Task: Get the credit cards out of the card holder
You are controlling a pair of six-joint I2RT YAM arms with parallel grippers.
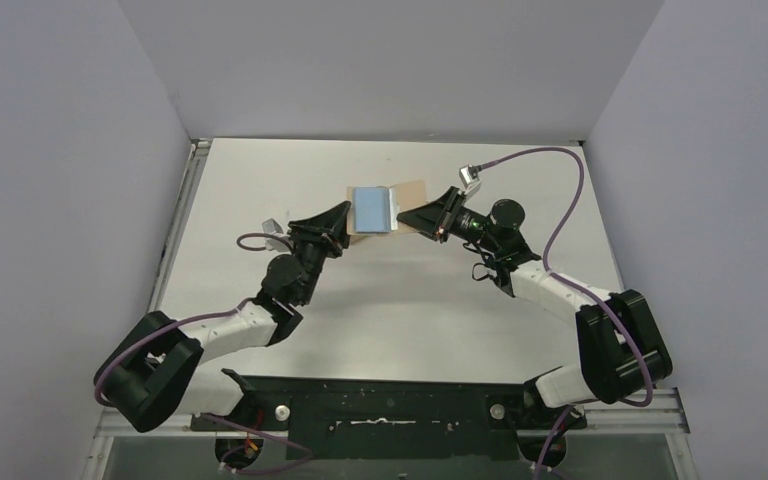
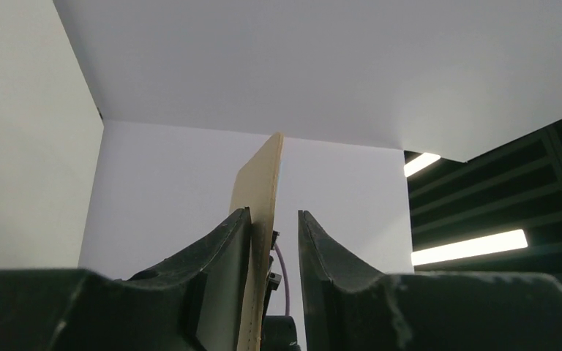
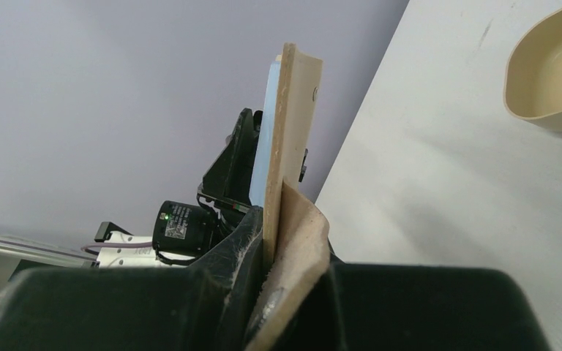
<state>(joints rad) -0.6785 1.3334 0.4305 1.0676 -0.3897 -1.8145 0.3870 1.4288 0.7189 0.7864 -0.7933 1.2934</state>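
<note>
Card holder (image 1: 373,209) up off bench (image 1: 410,320), R end effector (image 3: 282,218) clamped on it, L end effector (image 2: 274,213) narrow round its edge.

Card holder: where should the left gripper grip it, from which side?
Grip the card holder by its left flap's outer edge, coming from the left: that flap stands edge-on between the left gripper's parted fingers, and the right gripper clamps the opposite flap.

White table (image 1: 390,300), tan oval tray (image 3: 545,73) resting on it
</note>
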